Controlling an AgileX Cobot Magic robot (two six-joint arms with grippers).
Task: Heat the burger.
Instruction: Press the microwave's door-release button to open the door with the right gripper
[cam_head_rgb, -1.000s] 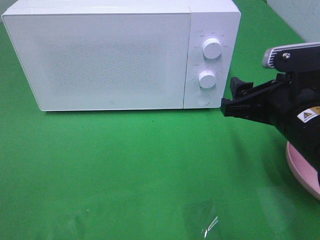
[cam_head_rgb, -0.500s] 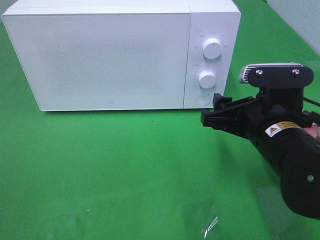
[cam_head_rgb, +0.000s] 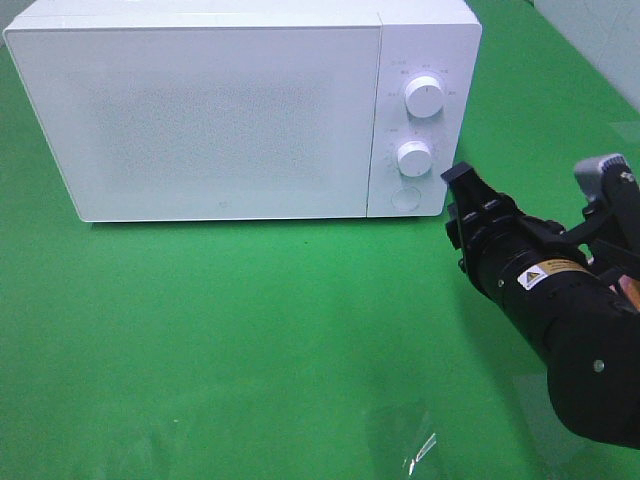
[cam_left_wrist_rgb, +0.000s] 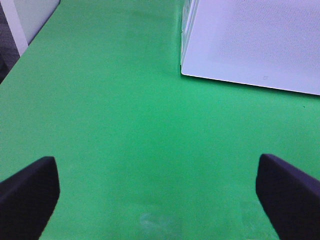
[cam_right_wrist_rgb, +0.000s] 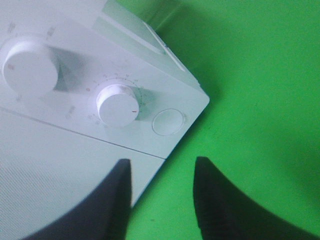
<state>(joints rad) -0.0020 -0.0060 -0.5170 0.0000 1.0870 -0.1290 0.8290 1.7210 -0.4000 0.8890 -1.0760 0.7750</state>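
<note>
The burger is out of view in every frame. A white microwave (cam_head_rgb: 220, 110) stands at the back of the green table with its door closed. My right gripper (cam_head_rgb: 458, 195) hovers just right of the control panel, level with the round button (cam_head_rgb: 405, 198) under the lower knob (cam_head_rgb: 414, 157). In the right wrist view its dark fingers (cam_right_wrist_rgb: 120, 200) stand apart with nothing between them, pointing at the panel's corner near the button (cam_right_wrist_rgb: 167, 121). My left gripper (cam_left_wrist_rgb: 157, 170) is wide open over bare green mat, near the microwave's front left corner (cam_left_wrist_rgb: 182, 70).
The upper knob (cam_head_rgb: 424, 97) sits above the lower one. A small shiny scrap of clear film (cam_head_rgb: 420, 448) lies on the mat near the front edge. A pale wall (cam_head_rgb: 600, 35) rises at the back right. The table's left edge (cam_left_wrist_rgb: 10, 65) shows in the left wrist view.
My right arm has moved down a little beside the microwave's panel and rolled its wrist. Its fingers have come closer together. The arm now covers the pink plate seen earlier at the right.
</note>
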